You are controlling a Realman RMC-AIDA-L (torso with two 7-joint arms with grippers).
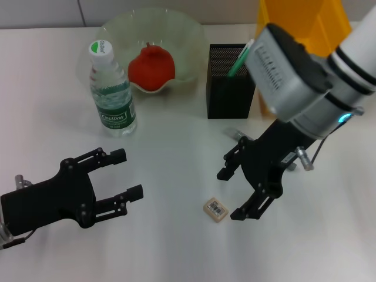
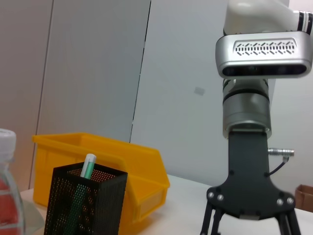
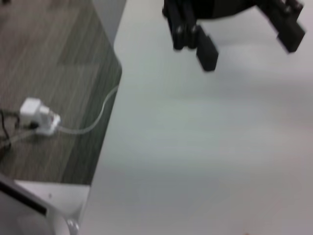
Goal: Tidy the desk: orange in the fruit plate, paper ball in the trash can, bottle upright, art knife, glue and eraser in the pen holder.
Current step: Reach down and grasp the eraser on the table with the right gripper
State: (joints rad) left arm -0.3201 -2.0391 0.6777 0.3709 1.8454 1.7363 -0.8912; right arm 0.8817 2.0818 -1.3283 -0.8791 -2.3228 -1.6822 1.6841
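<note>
The yellow bin (image 1: 305,23) stands behind the black mesh pen holder (image 1: 230,88); the fruit plate (image 1: 147,44) holds the orange (image 1: 151,67), with the bottle (image 1: 111,94) upright beside it. The right gripper (image 1: 234,192), fingers spread, hangs just beside the eraser (image 1: 215,209). The left gripper (image 1: 124,174) hovers open, near-left.

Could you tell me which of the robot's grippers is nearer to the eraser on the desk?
Right. The right gripper hangs open just beside the eraser, one fingertip close to it. The left gripper, also open, sits farther off across the desk, on the eraser's other side.
</note>
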